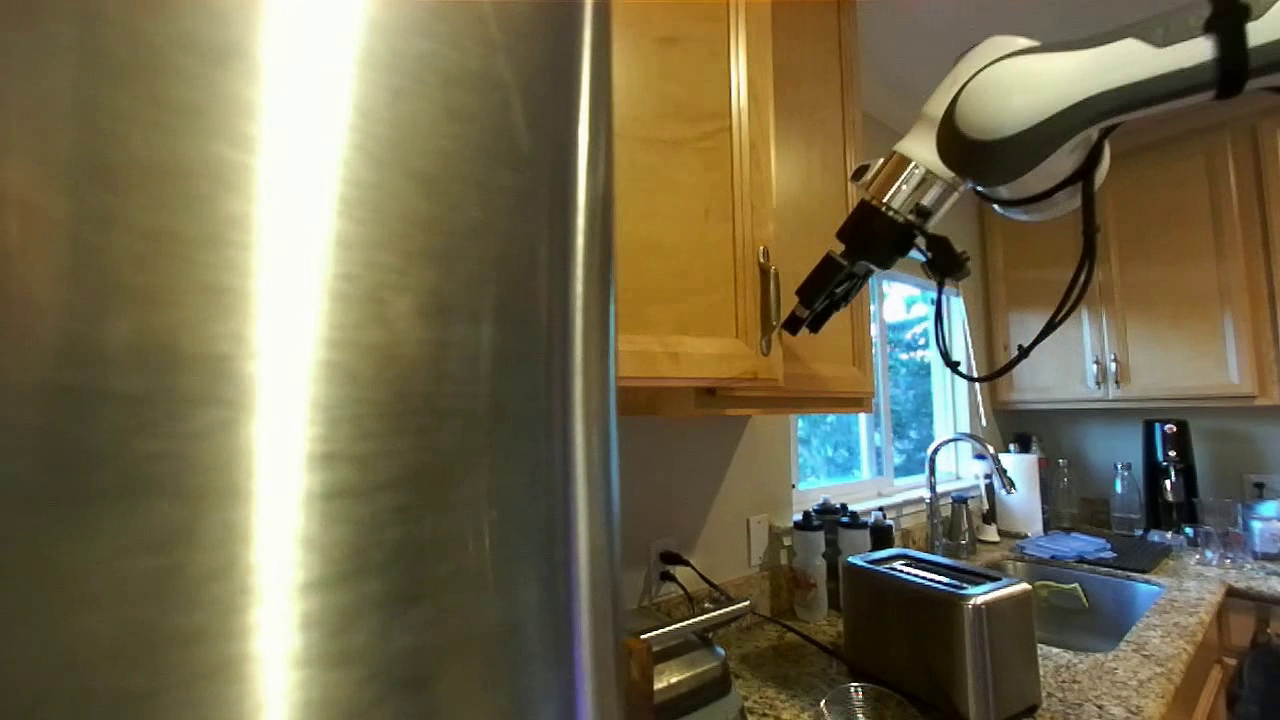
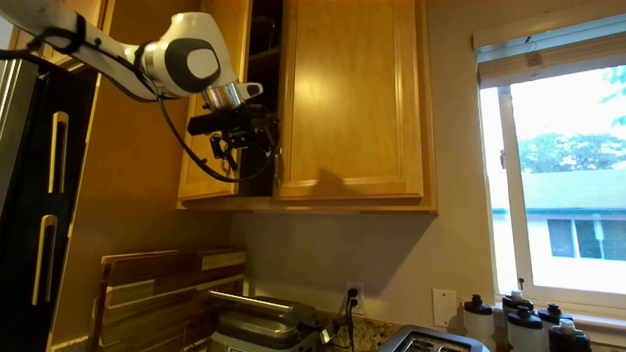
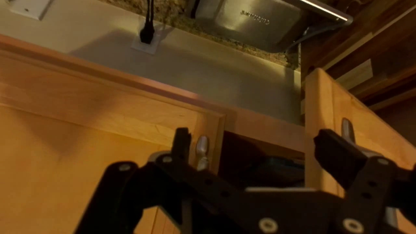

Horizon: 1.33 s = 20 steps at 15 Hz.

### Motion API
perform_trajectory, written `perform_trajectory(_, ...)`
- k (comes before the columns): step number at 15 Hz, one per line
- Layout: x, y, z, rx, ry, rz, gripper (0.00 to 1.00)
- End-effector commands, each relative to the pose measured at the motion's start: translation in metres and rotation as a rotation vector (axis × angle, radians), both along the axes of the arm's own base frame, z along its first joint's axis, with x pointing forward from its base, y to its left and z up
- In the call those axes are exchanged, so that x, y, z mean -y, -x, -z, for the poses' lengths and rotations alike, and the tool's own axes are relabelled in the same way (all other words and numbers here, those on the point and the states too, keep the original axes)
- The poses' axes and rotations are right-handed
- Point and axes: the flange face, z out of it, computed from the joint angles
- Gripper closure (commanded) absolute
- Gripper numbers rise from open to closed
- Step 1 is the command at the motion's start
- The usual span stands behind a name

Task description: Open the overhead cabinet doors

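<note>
Overhead cabinet doors (image 2: 352, 105), one ajar, a dark gap (image 2: 265, 73) between their edges, gripper (image 3: 252, 134) spread wide, holding nothing

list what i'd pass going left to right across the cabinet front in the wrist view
In that picture: left cabinet door → left handle → dark opening → right cabinet door, standing ajar → right handle.

Exterior views flank the arm (image 2: 190, 63), sharing the overhead doors (image 2: 352, 98) the wrist view sees closest.
</note>
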Motion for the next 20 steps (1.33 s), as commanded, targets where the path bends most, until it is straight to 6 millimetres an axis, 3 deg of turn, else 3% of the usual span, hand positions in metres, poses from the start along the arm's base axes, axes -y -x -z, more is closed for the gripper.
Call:
perform_trajectory(1, -0.003, -0.041, 0.002, 0.039, -0.03, -0.174, 0.0)
perform_trajectory(6, -0.01, -0.069, 0.014, 0.047, -0.034, -0.373, 0.0)
perform_trajectory(9, -0.017, -0.072, 0.016, 0.053, -0.045, -0.456, 0.0)
perform_trajectory(12, -0.036, -0.061, 0.022, 0.032, 0.002, -0.528, 0.0)
perform_trajectory(16, -0.045, -0.04, 0.018, 0.035, 0.061, -0.598, 0.0)
perform_trajectory(20, -0.065, -0.004, 0.02, -0.029, 0.084, -0.636, 0.0)
